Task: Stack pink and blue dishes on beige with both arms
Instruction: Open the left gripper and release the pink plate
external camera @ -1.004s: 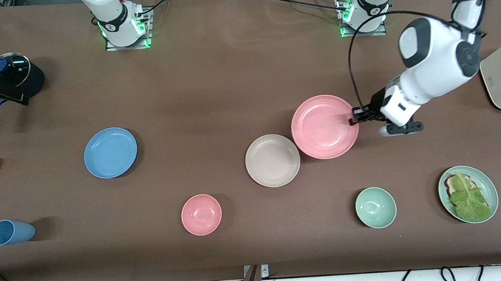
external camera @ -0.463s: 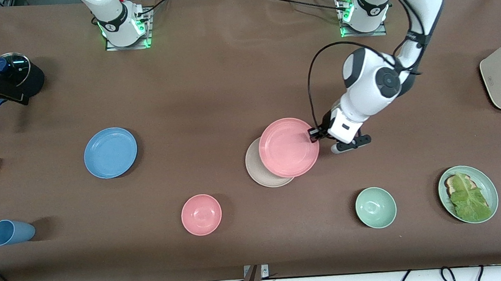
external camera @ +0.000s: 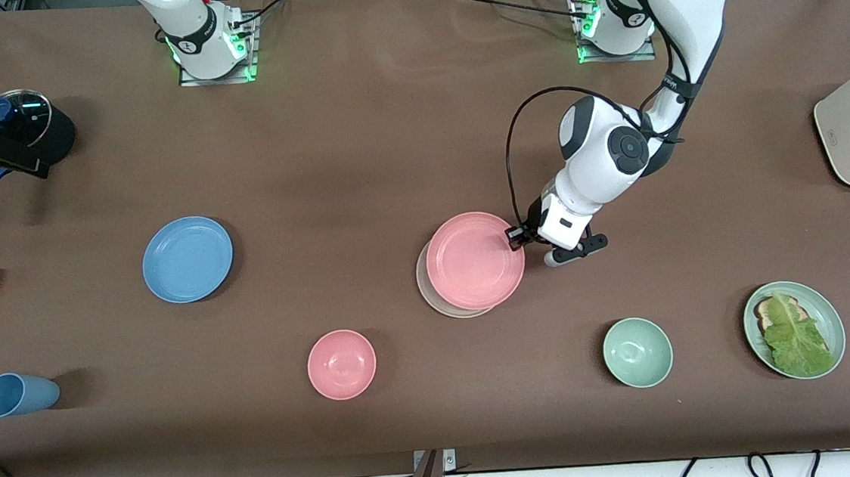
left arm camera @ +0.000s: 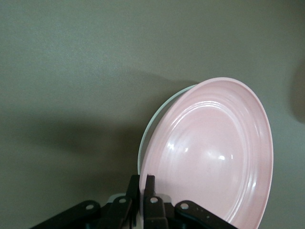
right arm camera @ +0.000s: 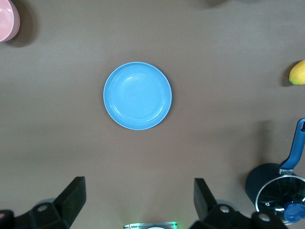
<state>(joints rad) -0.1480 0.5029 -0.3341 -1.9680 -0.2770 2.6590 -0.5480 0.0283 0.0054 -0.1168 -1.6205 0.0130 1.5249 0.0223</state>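
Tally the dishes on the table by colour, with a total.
Pink: 2, plate and bowl
Blue: 2, plate and cup
Green: 2, bowl and lettuce plate
Beige: 1, plate
Total: 7

The pink plate [external camera: 474,260] is a plain, shallow, round dish with faint concentric rings inside. It sits over the beige plate [external camera: 437,302], covering most of it and shifted slightly toward the left arm's end of the table, so only a thin crescent of cream rim shows. The left gripper [external camera: 514,237] pinches its rim with fingers closed. In the left wrist view the pink plate [left arm camera: 214,150] looks tilted above the pale rim [left arm camera: 157,119] under it.

The blue plate [external camera: 188,259] lies flat and upright on the table, well apart, toward the right arm's end; the right wrist view shows it [right arm camera: 137,95] empty.
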